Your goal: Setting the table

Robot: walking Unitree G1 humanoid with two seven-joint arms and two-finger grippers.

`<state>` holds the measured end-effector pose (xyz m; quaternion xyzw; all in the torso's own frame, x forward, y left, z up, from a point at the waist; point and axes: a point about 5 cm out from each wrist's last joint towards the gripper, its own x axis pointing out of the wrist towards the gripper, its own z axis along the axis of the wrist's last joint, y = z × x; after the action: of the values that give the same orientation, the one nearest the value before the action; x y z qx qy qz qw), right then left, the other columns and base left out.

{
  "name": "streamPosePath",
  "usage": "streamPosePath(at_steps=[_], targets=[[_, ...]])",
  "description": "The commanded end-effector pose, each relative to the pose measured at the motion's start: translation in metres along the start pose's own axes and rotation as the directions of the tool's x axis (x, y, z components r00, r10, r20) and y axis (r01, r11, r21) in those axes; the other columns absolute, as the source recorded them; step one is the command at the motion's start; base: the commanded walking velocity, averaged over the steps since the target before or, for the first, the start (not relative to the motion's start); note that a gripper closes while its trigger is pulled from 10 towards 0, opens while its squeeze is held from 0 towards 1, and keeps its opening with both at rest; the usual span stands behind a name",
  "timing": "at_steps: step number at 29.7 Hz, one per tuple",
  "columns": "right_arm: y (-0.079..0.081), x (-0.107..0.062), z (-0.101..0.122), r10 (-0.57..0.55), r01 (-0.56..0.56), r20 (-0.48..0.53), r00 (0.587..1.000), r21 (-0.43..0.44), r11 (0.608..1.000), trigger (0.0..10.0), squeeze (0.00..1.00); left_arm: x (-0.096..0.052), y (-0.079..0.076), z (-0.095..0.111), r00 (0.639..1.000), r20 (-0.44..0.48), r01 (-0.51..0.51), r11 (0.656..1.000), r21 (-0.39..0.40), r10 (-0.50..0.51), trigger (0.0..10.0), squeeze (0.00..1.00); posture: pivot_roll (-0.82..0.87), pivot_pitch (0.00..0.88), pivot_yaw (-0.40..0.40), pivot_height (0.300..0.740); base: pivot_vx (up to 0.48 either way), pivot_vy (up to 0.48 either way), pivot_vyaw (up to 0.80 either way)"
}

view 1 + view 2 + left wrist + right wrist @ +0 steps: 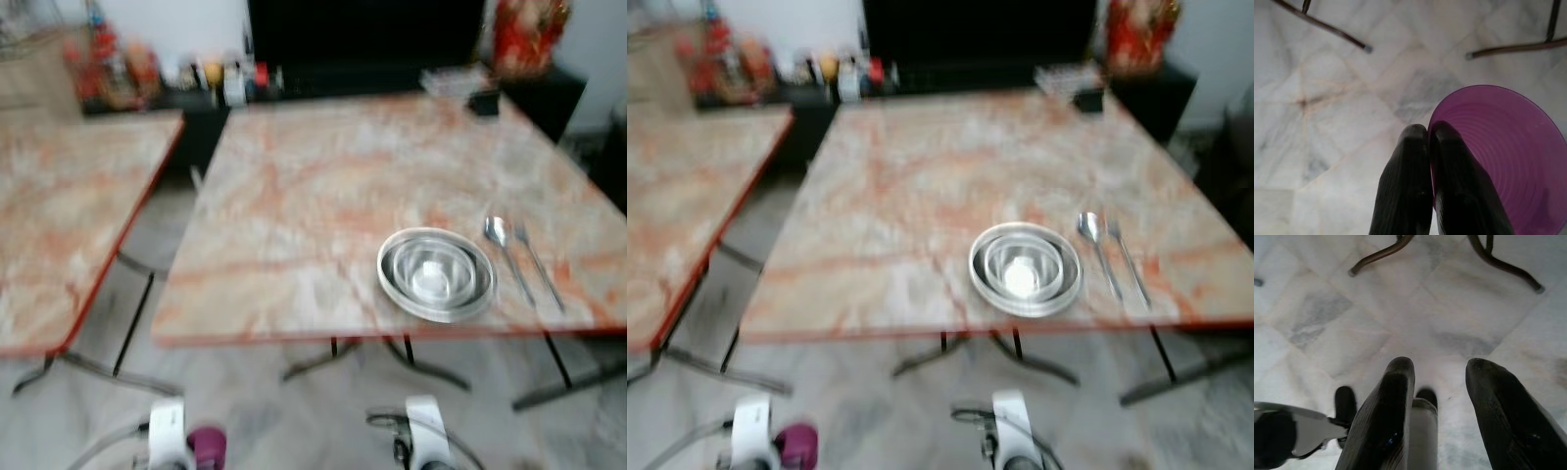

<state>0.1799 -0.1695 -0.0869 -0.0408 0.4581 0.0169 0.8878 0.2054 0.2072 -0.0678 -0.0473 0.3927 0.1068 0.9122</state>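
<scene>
Through the left eye, blurred, I am looking down on a marble-patterned worktop; a metal plate is sitting near its close edge with a metal bowl nested in it, and a spoon and fork are lying just beside the plate on the right; a second worktop is standing apart to the left; both arms are hanging low, the left gripper carrying a purple cup.

Through the right eye I am seeing the same layout; bottles are crowding a dark shelf behind the worktop.

At the left wrist, I am watching the jaws pinching the cup's rim, one finger inside and one outside, above the marble floor.

At the right wrist, the right gripper is hanging with its jaws spread wide, holding nothing, over the floor and a worktop leg.
</scene>
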Motion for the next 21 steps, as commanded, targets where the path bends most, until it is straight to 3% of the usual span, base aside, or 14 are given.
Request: streamPosePath(at_steps=[1,7,21], targets=[[-0.0004,0.0003,0.0015,-0.003,0.003,0.003,1.000,0.004,1.000,10.0,0.00,-0.0021,0.0012,-0.0093,1.000,-0.028,0.001,1.000,-0.011,-0.001,10.0,0.00,-0.16,0.000,0.073,0.740,0.000,0.000,0.00],[-0.0001,0.0003,0.0017,-0.002,0.002,0.005,1.000,0.006,1.000,10.0,0.00,-0.0023,0.0034,-0.0095,1.000,-0.027,-0.014,1.000,0.016,0.014,10.0,0.00,-0.16,0.000,0.074,0.740,0.000,-0.040,0.00],[0.0004,0.0005,0.0021,-0.002,0.002,0.002,1.000,0.017,1.000,10.0,0.00,-0.0025,0.0060,-0.0096,0.999,-0.026,-0.022,1.000,0.019,0.022,10.0,0.00,-0.16,0.000,0.072,0.740,0.000,-0.376,-0.07]])
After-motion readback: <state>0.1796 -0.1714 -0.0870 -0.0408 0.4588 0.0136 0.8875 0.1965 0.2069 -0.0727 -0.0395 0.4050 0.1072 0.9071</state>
